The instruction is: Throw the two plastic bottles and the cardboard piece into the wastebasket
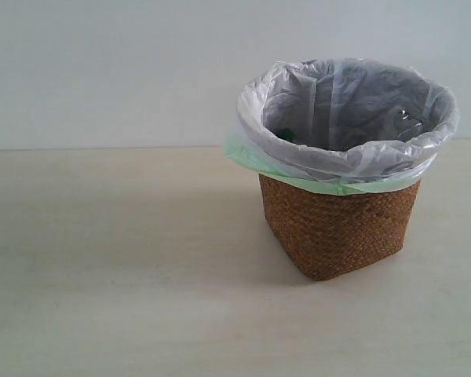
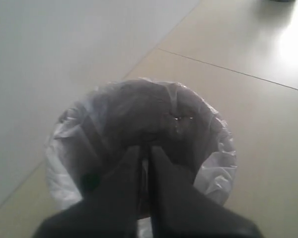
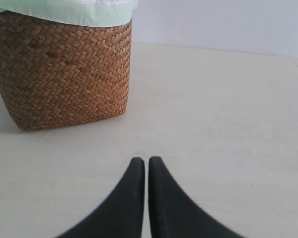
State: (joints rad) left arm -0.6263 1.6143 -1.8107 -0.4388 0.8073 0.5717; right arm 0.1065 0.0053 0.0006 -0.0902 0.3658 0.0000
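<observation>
1. Wastebasket [image 1: 337, 228]: brown woven wicker, upright on the pale table [image 1: 102, 275], right of centre in the exterior view.
2. Bag [image 1: 353, 157]: translucent white with a pale green edge, folded out over the rim all round. Mouth open.
3. Inside the bag: a small green speck [image 1: 285, 134] low against the left inner wall. Too little of it shows to tell what it is. Rest of the interior is dim grey.
4. Left gripper [image 2: 145, 148]: high up and short of the wastebasket, pointing more level than down. Fingers pressed together, nothing between them.
5. Right gripper [image 3: 146, 161]: low over the bare table, near the wastebasket's woven side but not touching it. Fingers closed tip to tip, holding nothing.
6. Neither arm shows in the exterior view.
</observation>
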